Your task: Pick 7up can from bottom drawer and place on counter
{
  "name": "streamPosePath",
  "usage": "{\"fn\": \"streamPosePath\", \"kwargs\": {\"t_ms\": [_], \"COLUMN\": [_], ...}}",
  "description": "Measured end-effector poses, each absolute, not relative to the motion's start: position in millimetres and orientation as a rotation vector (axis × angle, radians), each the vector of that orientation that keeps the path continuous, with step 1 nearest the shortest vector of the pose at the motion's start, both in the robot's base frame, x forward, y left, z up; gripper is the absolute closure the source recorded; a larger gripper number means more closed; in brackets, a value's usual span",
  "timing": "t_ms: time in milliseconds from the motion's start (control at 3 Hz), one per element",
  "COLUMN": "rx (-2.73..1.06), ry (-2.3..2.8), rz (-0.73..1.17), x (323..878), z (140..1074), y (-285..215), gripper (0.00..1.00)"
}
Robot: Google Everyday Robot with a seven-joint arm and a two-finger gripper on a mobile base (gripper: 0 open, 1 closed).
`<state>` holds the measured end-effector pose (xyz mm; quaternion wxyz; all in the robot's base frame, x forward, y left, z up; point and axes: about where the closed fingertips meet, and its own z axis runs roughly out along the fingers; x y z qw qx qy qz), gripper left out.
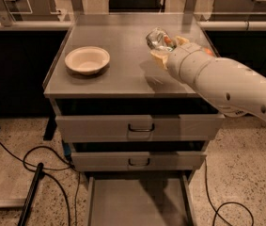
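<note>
My gripper (164,47) is shut on the 7up can (156,39), a dented silver-white can with green and red marks. I hold it tilted just above the right part of the counter (118,74). My white arm (226,86) reaches in from the right. The bottom drawer (137,202) is pulled open below, and its grey floor is bare.
A white bowl (87,60) sits on the left part of the counter. Two upper drawers (139,127) with black handles are shut. Black cables (38,173) lie on the speckled floor at the left.
</note>
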<state>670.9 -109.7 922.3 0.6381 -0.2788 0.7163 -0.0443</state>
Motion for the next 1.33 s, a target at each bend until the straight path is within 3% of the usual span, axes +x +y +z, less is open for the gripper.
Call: {"fn": "streamPosePath", "kwargs": {"t_ms": [1333], "rx": [-0.964], "ry": [1.703], "rz": [0.173], "x": [712.1], "z": [877.1], "y": [-17.0], "gripper": [1.00]}}
